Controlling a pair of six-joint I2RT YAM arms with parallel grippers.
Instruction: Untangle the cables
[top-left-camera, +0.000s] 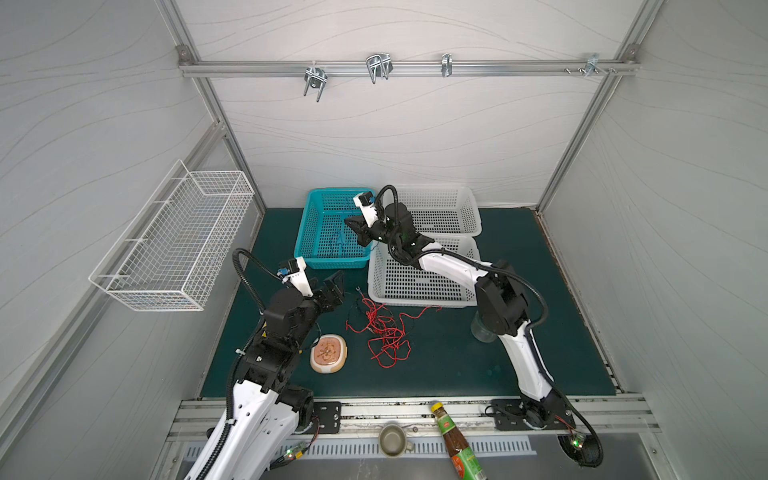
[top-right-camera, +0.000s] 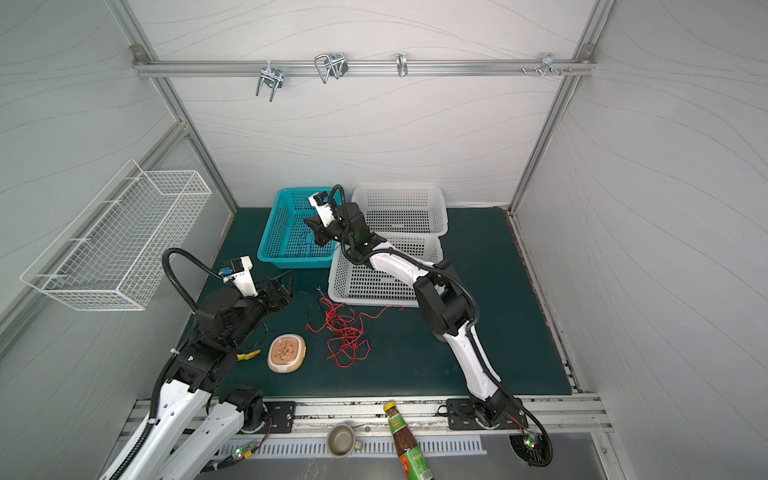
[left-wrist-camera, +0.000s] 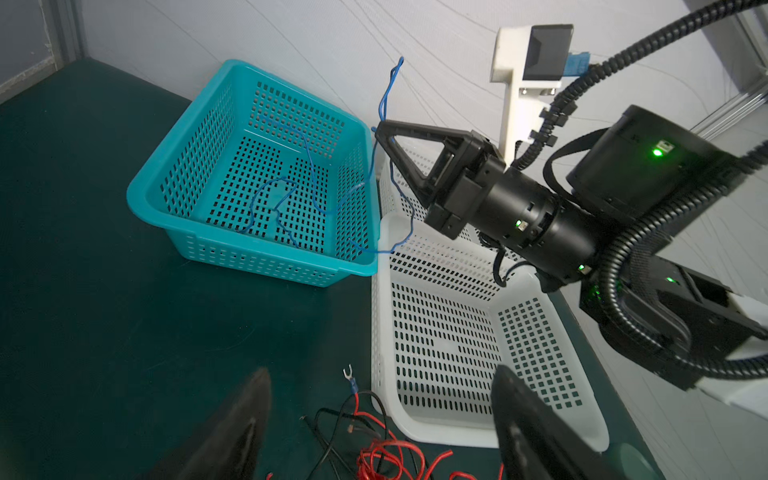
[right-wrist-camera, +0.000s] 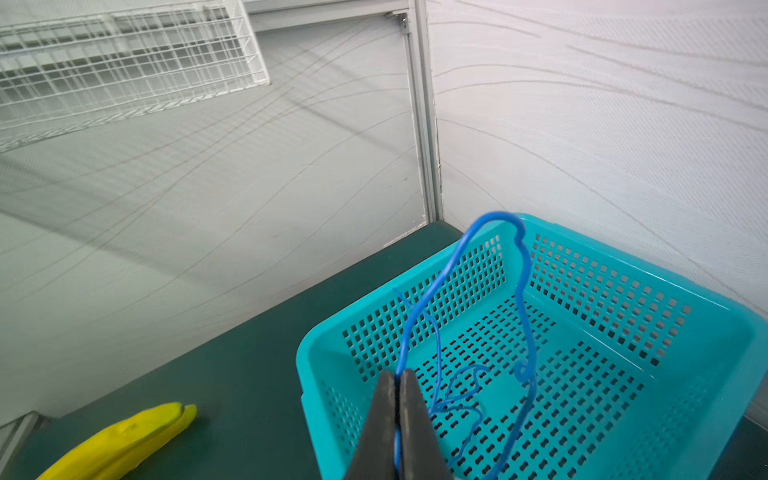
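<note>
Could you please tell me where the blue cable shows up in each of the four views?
In a top view: blue cable, faint on the floor of the teal basket, near the right gripper.
In a top view: the same place, inside the basket.
Left wrist: pinched by the right gripper, trailing into the basket.
Right wrist: looping from the shut gripper into the basket.
Shared landmark: the teal basket.
</note>
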